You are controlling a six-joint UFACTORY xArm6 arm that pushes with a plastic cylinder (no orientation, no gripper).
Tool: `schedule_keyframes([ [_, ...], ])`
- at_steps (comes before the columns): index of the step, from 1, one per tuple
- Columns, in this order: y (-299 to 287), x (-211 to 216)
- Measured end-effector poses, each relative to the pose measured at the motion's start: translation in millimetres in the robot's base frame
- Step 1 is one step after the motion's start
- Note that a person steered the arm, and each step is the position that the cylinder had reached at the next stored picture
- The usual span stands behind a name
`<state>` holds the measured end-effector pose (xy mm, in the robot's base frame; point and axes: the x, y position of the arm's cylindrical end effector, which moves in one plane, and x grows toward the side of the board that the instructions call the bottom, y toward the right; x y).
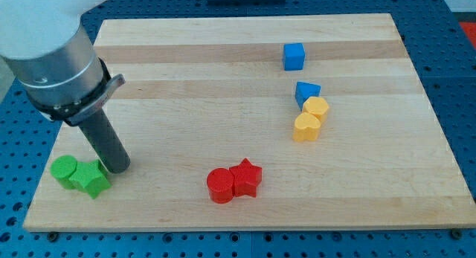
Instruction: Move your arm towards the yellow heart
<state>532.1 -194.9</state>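
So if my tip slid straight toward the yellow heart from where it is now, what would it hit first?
Probably nothing before the yellow heart. My tip sits beside the green blocks, and the red pair seems to lie below that line, though depth is uncertain.

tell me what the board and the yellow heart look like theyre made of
The board looks like pale wood with a smooth matt finish: lengthwise grain and plank bands show. The yellow heart looks like solid plastic or painted wood, uniformly coloured; which one, I cannot tell.

My arm reaches in from the view's top left, rod slanting down, my tip [119, 167] low at the left.
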Motion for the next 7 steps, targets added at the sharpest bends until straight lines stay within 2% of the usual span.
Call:
schedule_keyframes([
  [2,-19.5,-21.7],
  [3,3.1,-45.5],
  [4,87.2,-86.0],
  [5,113.6,-95.2],
  [6,113.6,-95.2],
  [7,155.4,-95.2],
])
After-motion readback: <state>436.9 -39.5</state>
